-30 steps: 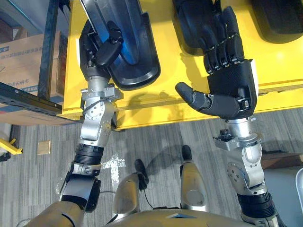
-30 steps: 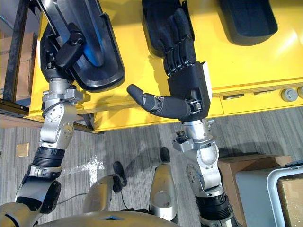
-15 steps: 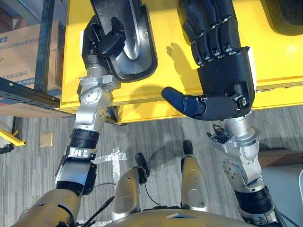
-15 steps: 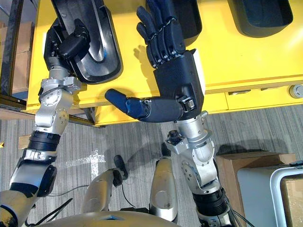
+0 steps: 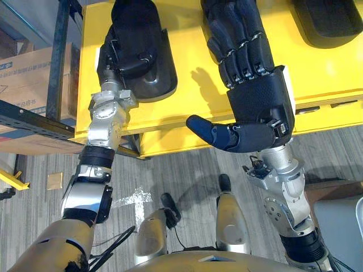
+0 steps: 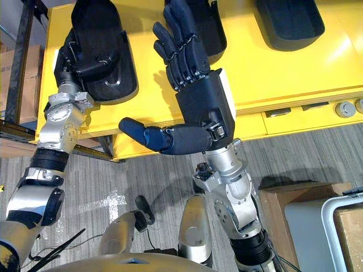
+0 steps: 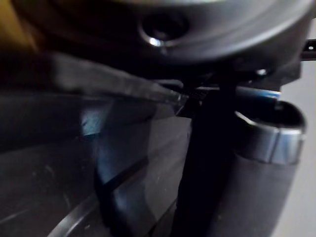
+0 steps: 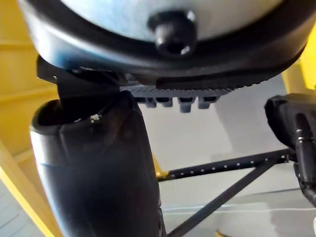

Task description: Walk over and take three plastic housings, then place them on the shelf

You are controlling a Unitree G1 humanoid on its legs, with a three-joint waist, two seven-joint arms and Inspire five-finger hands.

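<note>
At 11 o'clock on the yellow table (image 5: 317, 68) the left hand (image 5: 115, 61) was letting go of a black housing (image 5: 156, 85) — fingers opening at its rim — while the right hand (image 5: 256, 96), fingers straight, overlapped a second housing (image 6: 214, 34) at 12, a third housing (image 6: 289, 22) at 2.

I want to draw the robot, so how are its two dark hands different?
The left hand has its fingers opening at a black plastic housing; the right hand has straight fingers and holds nothing. The left hand is at the left end of the yellow table; the right hand is nearer the middle, thumb sticking out sideways. Both are dark and reach over that table.
</note>
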